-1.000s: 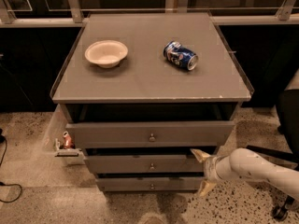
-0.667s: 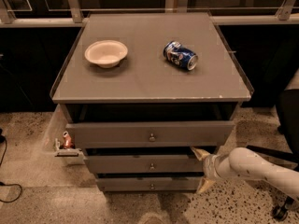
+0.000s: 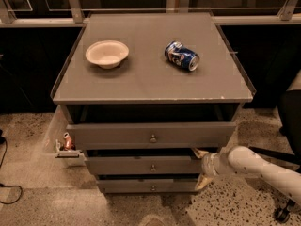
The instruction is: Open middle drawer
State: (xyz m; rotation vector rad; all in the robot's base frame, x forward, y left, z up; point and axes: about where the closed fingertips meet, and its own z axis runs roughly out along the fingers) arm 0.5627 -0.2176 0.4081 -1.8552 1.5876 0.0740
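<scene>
Low down, the gripper (image 3: 201, 167) spreads wide at the right end of the middle drawer (image 3: 141, 165) (print on the blue can (image 3: 181, 56) is unreadable).

claw (image 3: 201, 167) low rt, spread wide, arm (image 3: 256, 166) horiz

No text is legible: the blue can (image 3: 182, 56), at 1 o'clock on the tabletop (image 3: 141, 86), bears unreadable markings. The pincer (image 3: 200, 167) hangs spread at 4 o'clock.
</scene>
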